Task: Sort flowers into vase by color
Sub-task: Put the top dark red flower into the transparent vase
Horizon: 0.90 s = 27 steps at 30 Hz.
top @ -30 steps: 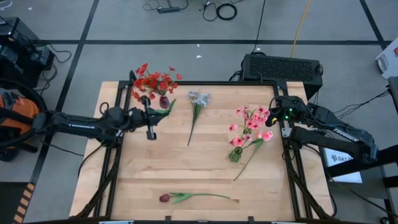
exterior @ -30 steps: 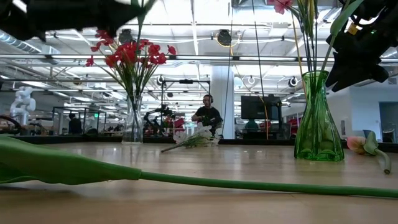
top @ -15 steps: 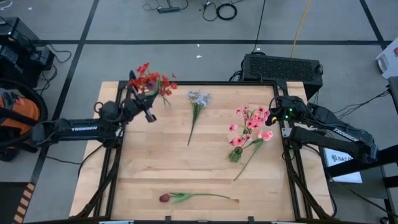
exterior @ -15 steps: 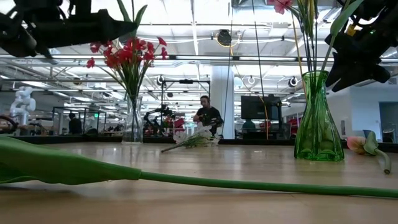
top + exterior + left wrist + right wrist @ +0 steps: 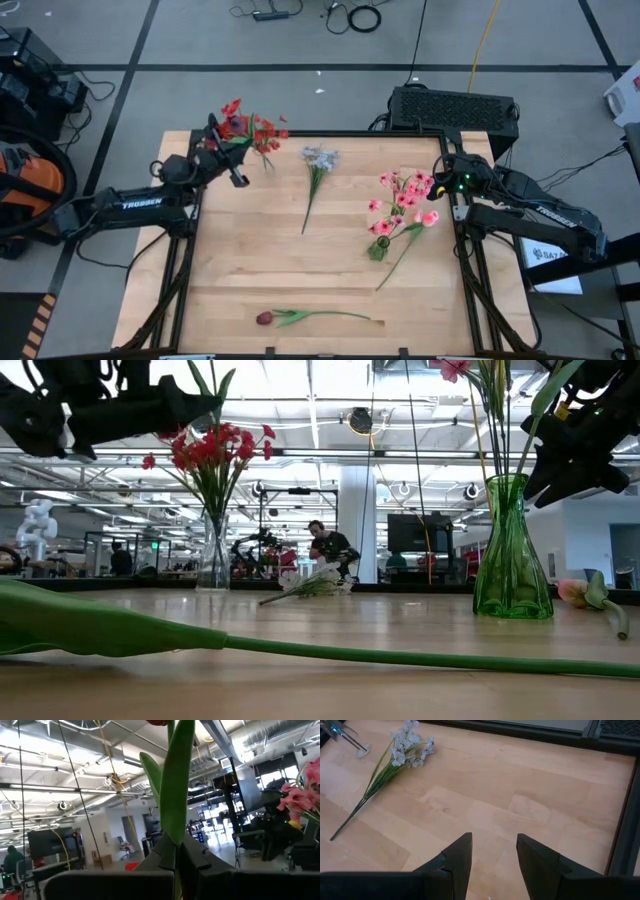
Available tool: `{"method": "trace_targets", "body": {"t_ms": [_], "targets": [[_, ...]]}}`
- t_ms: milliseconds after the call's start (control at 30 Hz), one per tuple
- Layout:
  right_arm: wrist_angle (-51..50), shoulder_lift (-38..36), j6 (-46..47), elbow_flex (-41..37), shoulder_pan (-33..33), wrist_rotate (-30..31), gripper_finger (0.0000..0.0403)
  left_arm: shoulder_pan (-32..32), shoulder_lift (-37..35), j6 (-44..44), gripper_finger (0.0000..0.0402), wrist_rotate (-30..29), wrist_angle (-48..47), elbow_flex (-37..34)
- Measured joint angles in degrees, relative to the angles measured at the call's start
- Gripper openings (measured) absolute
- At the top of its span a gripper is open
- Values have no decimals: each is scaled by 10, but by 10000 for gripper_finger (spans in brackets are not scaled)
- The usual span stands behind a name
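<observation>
My left gripper [image 5: 238, 172] hangs at the table's far-left corner, shut on a dark red tulip [image 5: 236, 128] that stands right by the red flowers [image 5: 262, 130] in a clear glass vase [image 5: 213, 556]. In the low view the gripper [image 5: 205, 407] is level, above the vase mouth. Pink blossoms [image 5: 402, 190] stand in a green vase [image 5: 512, 550]. One pink flower [image 5: 430, 217] lies beside it. A pale grey-blue bunch [image 5: 318, 160] lies flat at the far middle. A second dark red tulip [image 5: 265, 318] lies near the near edge. My right gripper [image 5: 492, 855] is open over the right side. My left gripper pinches the tulip low down, at its stem and long green leaf [image 5: 175, 820], between the two shut fingers [image 5: 165, 855]. The fingers reach in level, across the stem. The tulip stands upright, bloom [image 5: 159, 722] on top, lifted clear of the table. Its lower end is hidden.
A black frame [image 5: 330, 133] runs round the table edge, and a black box [image 5: 455, 108] sits beyond the far right corner. The wooden middle of the table [image 5: 300, 265] is bare between the grey-blue bunch and the near tulip. People and equipment show in the room behind.
My left gripper has moved from the table's left middle toward the far-left corner and up, carrying the tulip. The tulip has gone from slanting high over the table to standing upright next to the red flowers in the clear vase.
</observation>
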Motion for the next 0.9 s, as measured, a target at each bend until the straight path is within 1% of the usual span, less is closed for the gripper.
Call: {"method": "trace_targets", "body": {"t_ms": [167, 267, 333, 467, 633, 700, 800, 900], "targets": [[0, 0, 4, 0, 0, 10, 148, 0, 46, -22, 1, 0, 76, 0], [0, 0, 5, 0, 0, 10, 148, 0, 63, -30, 1, 0, 134, 0], [0, 0, 5, 0, 0, 10, 148, 0, 66, -30, 1, -1, 145, 0], [0, 0, 5, 0, 0, 10, 148, 0, 66, -30, 1, -5, 121, 0], [0, 0, 5, 0, 0, 10, 148, 0, 66, -32, 1, -5, 44, -1], [0, 0, 7, 0, 0, 10, 148, 0, 68, -45, 1, -7, 25, -7], [0, 0, 8, 0, 0, 10, 148, 0, 75, -59, 1, -10, 20, -22], [0, 0, 9, 0, 0, 10, 148, 0, 80, -60, 1, -37, 36, -45]]}}
